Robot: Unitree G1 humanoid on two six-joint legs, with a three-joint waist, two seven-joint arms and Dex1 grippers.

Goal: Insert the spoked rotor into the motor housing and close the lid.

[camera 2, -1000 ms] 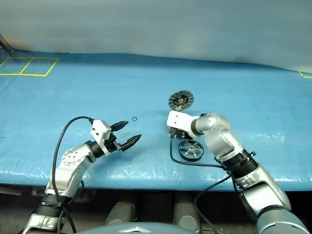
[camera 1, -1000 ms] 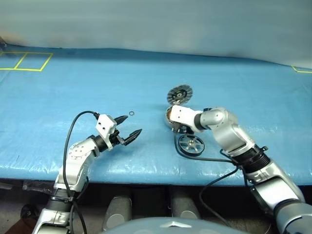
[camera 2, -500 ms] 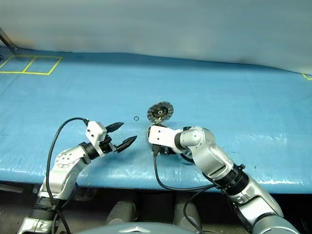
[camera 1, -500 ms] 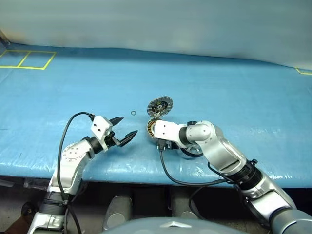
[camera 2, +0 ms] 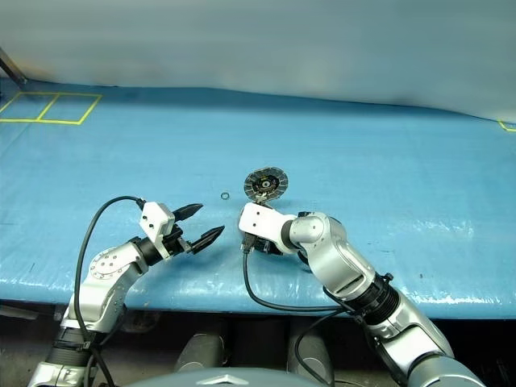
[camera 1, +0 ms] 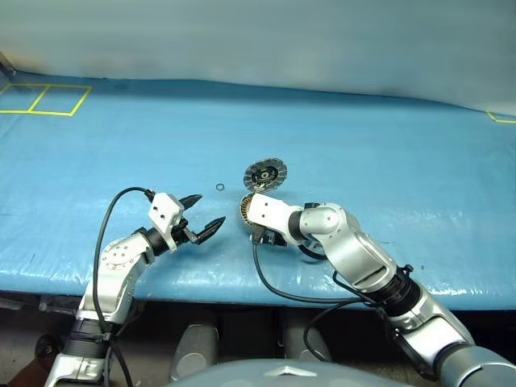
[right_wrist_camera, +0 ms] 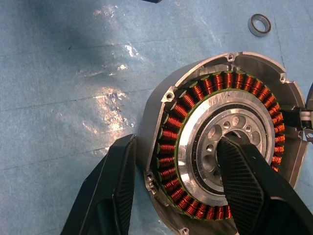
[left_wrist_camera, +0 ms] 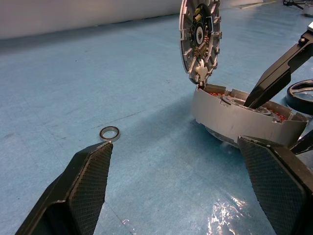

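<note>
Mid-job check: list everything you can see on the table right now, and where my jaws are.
table cover: one, blue, spans the whole work surface
tape marks: yellow, at the far left and far right corners
small ring: one, dark and thin, lying flat, apart from the other parts, beyond the left gripper
motor housing: one, silver with copper windings, near the table's middle, tilted
lid: one, silver striped rim and dark centre, standing open on the housing's far edge
spoked rotor: one, black rim, on the cover beside the housing, partly under the right arm
left gripper: black jaws open, holding nothing, facing the housing
right gripper: black jaws closed on the housing wall, one outside, one in the centre
</note>
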